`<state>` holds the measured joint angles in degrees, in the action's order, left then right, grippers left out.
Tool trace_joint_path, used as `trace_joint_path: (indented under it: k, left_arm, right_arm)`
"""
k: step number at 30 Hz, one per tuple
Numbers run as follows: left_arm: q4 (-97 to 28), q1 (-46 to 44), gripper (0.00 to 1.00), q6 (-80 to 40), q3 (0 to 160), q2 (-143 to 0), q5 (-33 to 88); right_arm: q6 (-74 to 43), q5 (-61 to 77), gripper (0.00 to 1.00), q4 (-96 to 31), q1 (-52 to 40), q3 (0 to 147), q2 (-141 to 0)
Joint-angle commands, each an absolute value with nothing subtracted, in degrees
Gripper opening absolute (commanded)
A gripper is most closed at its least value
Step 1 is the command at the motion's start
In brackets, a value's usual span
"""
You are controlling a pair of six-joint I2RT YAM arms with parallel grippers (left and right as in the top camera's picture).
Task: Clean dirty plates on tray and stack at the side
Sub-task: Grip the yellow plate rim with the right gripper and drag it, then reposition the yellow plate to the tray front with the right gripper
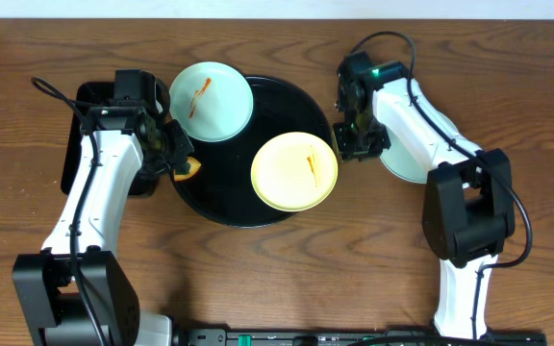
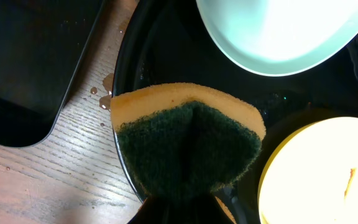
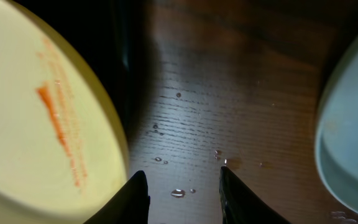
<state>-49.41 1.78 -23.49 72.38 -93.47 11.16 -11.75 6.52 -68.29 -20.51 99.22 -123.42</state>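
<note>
The round black tray holds a pale blue-green plate with an orange-red streak at its far left and a pale yellow plate with a streak at its front right. A second blue-green plate lies on the table to the right, partly under my right arm. My left gripper is shut on an orange sponge with a green scrub face, over the tray's left rim. My right gripper is open and empty over wet wood between the yellow plate and the blue-green plate.
A smaller rectangular black tray lies at the left, partly under my left arm, and shows in the left wrist view. Water drops dot the wooden table between the round tray and the right plate.
</note>
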Motion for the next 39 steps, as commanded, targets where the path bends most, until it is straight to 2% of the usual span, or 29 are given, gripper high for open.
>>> trace_joint_path:
  k: [1,5,14,19,23,27,30,35,39]
  left_arm:
    - [-49.43,1.91,0.08,-22.52,73.36,-93.56,10.22]
    - [-49.43,1.91,0.08,-22.52,73.36,-93.56,10.22]
    - [-49.43,1.91,0.08,-22.52,73.36,-93.56,10.2]
    - [-49.43,1.91,0.08,-22.52,73.36,-93.56,10.2]
    - [-49.43,1.91,0.08,-22.52,73.36,-93.56,10.2]
    - [-49.41,1.91,0.08,-22.52,73.36,-93.56,10.2]
    - [-49.23,1.91,0.08,-22.52,73.36,-93.56,10.2]
    - [-49.23,1.91,0.08,-22.52,73.36,-93.56,10.2]
    - [-49.19,1.91,0.08,-22.52,73.36,-93.56,10.2]
  right_arm:
    - [-11.46,6.59,0.34,-67.68,-22.44,97.27,-123.68]
    - [-6.81,10.2,0.3,-67.55,-25.45,97.3,-123.63]
    - [-2.24,14.26,0.3,-66.54,-34.76,97.41,-123.66]
    - [-1.56,13.32,0.31,-64.38,-35.97,99.48,-123.63]
    - [0.75,12.34,0.38,-57.06,-33.34,102.28,-123.66]
    - [6.85,12.05,0.57,-44.95,-31.38,102.32,-124.88]
    - [11.9,12.12,0.65,-38.28,-31.29,102.32,-127.76]
    - [14.02,12.78,0.66,-34.17,-31.75,102.32,-132.46]
    - [13.98,16.4,0.61,-33.78,-31.75,102.32,-134.19]
